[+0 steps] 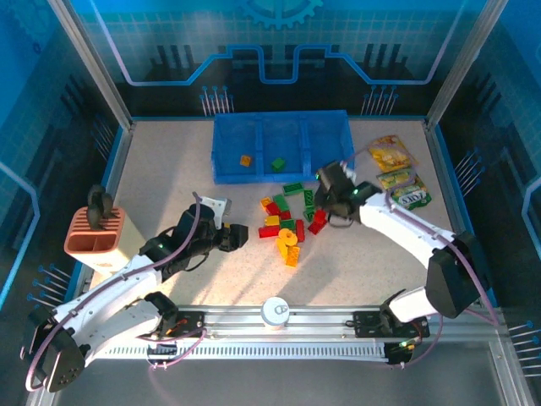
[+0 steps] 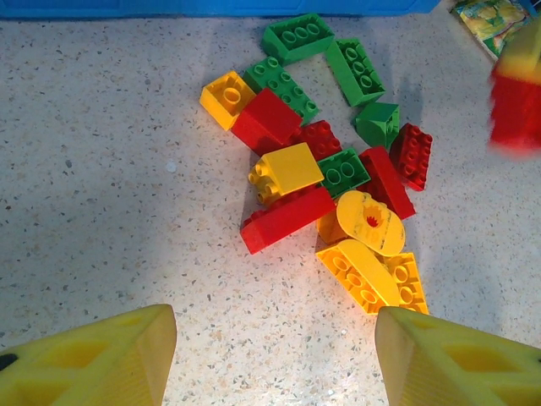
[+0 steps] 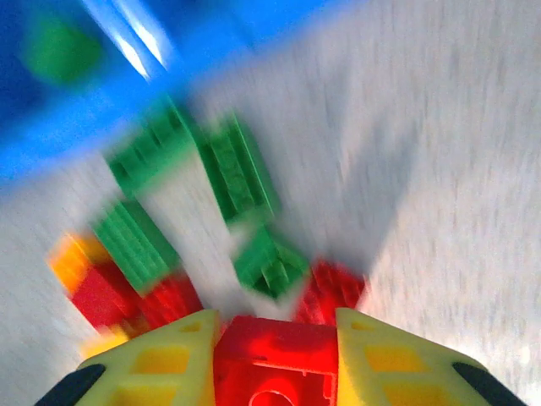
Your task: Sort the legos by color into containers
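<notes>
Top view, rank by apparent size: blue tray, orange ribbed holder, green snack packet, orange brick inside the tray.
1. blue tray
2. orange ribbed holder
3. green snack packet, only slightly smaller
4. orange brick

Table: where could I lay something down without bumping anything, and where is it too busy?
Bare tabletop lies between the orange holder and the blue tray, and between the lego pile and the front rail. Crowded: the pile at centre, flanked by the left gripper and the right gripper holding a red brick; snack packets at right.
</notes>
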You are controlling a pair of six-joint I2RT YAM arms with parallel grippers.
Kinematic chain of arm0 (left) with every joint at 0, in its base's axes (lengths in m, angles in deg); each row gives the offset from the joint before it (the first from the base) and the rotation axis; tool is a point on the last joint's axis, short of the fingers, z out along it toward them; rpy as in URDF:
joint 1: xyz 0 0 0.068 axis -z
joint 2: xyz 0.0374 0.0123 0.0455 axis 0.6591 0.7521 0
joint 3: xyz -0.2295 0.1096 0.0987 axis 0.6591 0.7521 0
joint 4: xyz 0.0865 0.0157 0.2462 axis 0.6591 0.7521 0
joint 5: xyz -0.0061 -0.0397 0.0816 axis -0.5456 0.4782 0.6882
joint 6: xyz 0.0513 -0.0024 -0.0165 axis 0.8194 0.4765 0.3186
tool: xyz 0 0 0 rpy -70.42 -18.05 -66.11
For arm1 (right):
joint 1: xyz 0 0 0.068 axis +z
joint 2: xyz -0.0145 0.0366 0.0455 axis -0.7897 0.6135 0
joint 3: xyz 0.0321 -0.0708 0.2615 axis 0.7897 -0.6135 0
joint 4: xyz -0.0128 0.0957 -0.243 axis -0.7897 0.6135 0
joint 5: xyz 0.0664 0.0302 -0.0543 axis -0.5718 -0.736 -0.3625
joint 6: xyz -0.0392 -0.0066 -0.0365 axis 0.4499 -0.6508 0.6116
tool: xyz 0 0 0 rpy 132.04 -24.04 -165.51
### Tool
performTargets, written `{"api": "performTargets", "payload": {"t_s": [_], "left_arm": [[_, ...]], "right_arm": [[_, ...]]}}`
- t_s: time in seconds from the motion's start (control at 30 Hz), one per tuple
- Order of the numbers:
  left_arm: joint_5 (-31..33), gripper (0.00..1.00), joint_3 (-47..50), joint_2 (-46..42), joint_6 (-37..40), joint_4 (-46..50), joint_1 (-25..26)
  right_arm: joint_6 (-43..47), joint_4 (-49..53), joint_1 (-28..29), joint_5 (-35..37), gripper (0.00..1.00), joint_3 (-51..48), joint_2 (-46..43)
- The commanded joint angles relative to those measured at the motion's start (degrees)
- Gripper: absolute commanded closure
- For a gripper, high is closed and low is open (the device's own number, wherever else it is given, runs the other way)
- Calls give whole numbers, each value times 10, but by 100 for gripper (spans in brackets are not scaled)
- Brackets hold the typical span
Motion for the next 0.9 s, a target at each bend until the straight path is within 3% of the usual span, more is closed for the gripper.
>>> {"api": "performTargets", "payload": {"t_s": [0.0, 0.23, 0.37, 0.47, 0.5, 0.57, 0.6, 0.87], "left_arm": [[-15, 35, 1, -10, -22, 11, 0], [-10, 35, 3, -30, -52, 25, 27], [-8, 35, -4, -46, -62, 44, 35], [-1, 35, -5, -57, -69, 56, 37], [-1, 35, -4, -59, -71, 55, 37], [1, 35, -3, -59, -76, 53, 38], [2, 35, -3, -58, -78, 51, 38], [0, 27, -26, 23, -70, 17, 39]], "right_arm": [[114, 25, -54, 31, 69, 103, 52], [198, 50, -118, 42, 69, 348, 269], [212, 88, -130, 34, 70, 473, 392], [220, 98, -130, 40, 67, 520, 435], [223, 98, -131, 36, 63, 529, 442], [230, 106, -130, 28, 37, 547, 448], [233, 106, -128, 27, 31, 548, 443], [257, 48, -95, 27, 23, 418, 293]]}}
